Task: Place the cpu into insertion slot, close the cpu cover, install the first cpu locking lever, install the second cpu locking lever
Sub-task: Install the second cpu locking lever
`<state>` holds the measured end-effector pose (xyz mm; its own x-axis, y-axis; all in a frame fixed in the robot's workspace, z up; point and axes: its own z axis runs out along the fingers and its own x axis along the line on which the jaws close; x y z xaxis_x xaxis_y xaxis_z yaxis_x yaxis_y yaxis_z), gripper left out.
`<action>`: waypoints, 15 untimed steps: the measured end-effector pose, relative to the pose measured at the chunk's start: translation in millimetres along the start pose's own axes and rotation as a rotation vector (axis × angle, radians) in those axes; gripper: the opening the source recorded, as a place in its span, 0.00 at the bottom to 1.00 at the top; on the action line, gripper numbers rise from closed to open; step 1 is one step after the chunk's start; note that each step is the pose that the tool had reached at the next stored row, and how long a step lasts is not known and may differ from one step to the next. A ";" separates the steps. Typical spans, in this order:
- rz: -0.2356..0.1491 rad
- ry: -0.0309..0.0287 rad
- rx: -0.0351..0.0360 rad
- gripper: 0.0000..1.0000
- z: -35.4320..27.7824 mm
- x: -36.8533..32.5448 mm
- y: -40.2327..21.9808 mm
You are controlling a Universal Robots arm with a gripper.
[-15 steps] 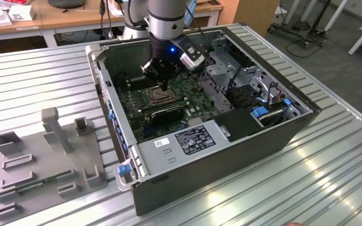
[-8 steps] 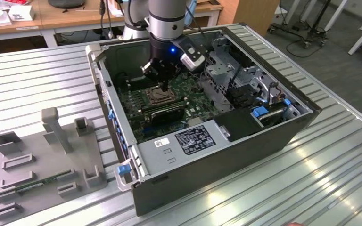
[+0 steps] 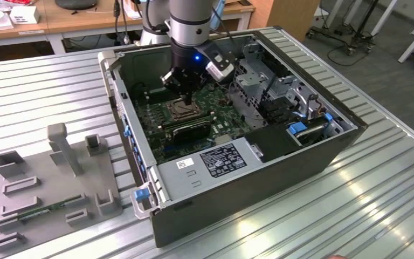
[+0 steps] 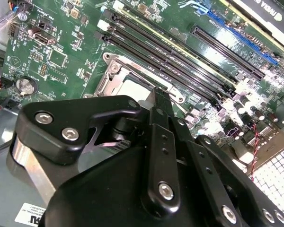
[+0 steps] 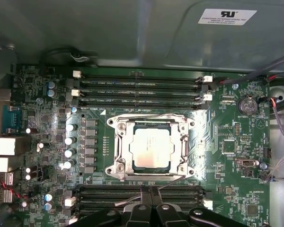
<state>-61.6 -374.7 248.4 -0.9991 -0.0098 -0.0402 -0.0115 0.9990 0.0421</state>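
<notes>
Black two-fingered gripper (image 5: 149,197) is seen with its fingers pressed together — nothing is held — just beside the square socket with silver metal frame (image 5: 151,147) on the green circuit board (image 5: 236,137). The silvery-tan square cpu (image 5: 152,147) is seated inside it, and the thin silver cover frame (image 5: 122,146) is lowered around the chip.

Open dark grey metal computer case (image 3: 264,162) lies on its side on the ribbed silver metal table (image 3: 41,91), grey plastic fixture tray (image 3: 49,189) beside it toward the exterior view's left. Inside the case, green circuit board (image 5: 236,142) carries the silver-framed square insertion slot (image 5: 151,146), the silvery-tan flat square cpu (image 5: 151,147) seated in it under the thin silver metal cpu cover (image 5: 119,146). Long narrow black memory slots (image 5: 137,90) run along two opposite sides of the socket; black gripper (image 5: 149,203) sits over one bank, just beside the socket.
</notes>
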 end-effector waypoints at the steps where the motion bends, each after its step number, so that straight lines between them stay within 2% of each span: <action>1: 0.000 -0.0001 0.0000 0.11 0.1 0.5 0.0; 7: 0.000 -0.0006 0.0001 0.11 0.3 4.5 0.1; 15: 0.000 -0.0007 0.0001 0.11 0.4 5.7 -0.1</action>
<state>-67.2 -374.9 247.8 -0.9991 -0.0099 -0.0409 -0.0116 0.9991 0.0419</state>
